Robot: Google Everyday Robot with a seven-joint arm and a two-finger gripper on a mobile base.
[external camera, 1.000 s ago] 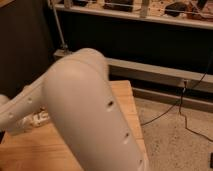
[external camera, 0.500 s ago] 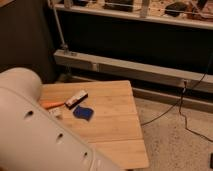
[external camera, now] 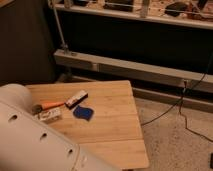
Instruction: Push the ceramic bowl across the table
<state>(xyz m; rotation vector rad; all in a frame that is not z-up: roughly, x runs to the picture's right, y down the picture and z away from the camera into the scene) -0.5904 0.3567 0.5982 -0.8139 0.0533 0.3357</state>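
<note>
No ceramic bowl is visible; it may be hidden behind the white robot arm (external camera: 35, 135) filling the lower left. The gripper is out of view. On the light-wood table (external camera: 117, 130) lie four small items: one blue sponge (external camera: 83, 113), one orange-handled tool (external camera: 49, 105), and two wrapped snack bars (external camera: 76, 99) (external camera: 49, 116).

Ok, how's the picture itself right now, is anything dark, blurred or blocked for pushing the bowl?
Camera view: dim, warm lighting; the table is evenly lit without glare, while the background under the shelf is nearly black. The white arm looms close, soft-edged, blocking the lower left. The gripper and the bowl are not in view. The blue object and the small items beside it look soft and lack detail.
</note>
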